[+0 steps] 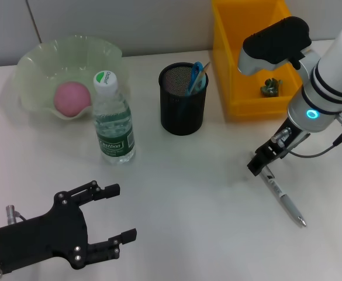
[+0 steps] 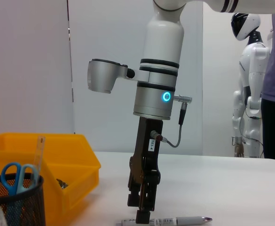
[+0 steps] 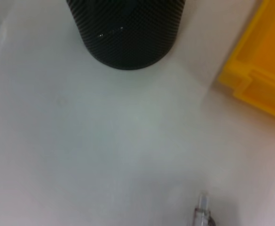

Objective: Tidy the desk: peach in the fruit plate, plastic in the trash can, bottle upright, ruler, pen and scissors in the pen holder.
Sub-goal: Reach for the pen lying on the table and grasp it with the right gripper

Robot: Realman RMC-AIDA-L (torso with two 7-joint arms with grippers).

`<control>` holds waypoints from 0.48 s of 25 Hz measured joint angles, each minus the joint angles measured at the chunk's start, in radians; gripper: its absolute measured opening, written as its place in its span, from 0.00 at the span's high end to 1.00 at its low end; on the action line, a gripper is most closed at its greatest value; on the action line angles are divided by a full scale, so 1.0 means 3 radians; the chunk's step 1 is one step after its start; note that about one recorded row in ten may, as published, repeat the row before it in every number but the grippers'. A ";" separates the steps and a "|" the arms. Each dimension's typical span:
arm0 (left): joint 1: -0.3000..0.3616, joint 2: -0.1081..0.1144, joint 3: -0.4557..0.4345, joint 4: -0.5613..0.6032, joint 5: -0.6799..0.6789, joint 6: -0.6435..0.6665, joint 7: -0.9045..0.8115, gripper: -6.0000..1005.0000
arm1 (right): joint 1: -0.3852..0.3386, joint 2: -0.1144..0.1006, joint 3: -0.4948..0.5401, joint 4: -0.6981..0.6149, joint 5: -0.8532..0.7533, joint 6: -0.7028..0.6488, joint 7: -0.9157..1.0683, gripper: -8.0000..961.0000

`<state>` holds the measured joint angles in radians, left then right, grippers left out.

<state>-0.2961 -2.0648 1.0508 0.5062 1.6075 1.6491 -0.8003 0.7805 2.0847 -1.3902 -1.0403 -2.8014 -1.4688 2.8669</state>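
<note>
White desk under plain pale walls, with a white humanoid robot standing in the background of the left wrist view. Near the desk's centre, a black mesh cylindrical pen holder, holding blue-handled scissors and a clear plastic ruler. Left of the pen holder, just beside it, an upright clear plastic water bottle with a white cap. Farther left of the pen holder, behind the bottle, a pale green ruffled fruit plate with a pink peach inside. Right of the pen holder, close by, a yellow plastic bin serving as trash can, a crumpled greenish scrap of plastic on its floor. Well to the right of the pen holder and nearer the robot, a silver pen flat on the desk. Right gripper lowered onto the pen's upper end, fingers wide apart around it, not visibly clamped. Left gripper hanging near the desk's front edge, far left of the pen holder, fingers spread wide, holding nothing.
</note>
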 joint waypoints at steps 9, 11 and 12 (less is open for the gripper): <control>0.0001 0.0000 0.0000 -0.0005 0.0000 0.0000 0.0037 0.21 | 0.0060 0.0000 0.0002 0.0153 0.0010 0.0046 0.0100 0.26; 0.0000 0.0000 0.0000 -0.0005 0.0000 0.0000 0.0037 0.21 | 0.0070 0.0000 0.0002 0.0175 0.0010 0.0059 0.0101 0.26; 0.0001 0.0000 0.0000 -0.0005 0.0000 0.0000 0.0037 0.21 | 0.0072 0.0000 0.0002 0.0188 0.0010 0.0074 0.0104 0.26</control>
<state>-0.2960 -2.0647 1.0507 0.5046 1.6075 1.6490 -0.7892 0.8022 2.0847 -1.3897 -0.9840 -2.7985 -1.4467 2.8980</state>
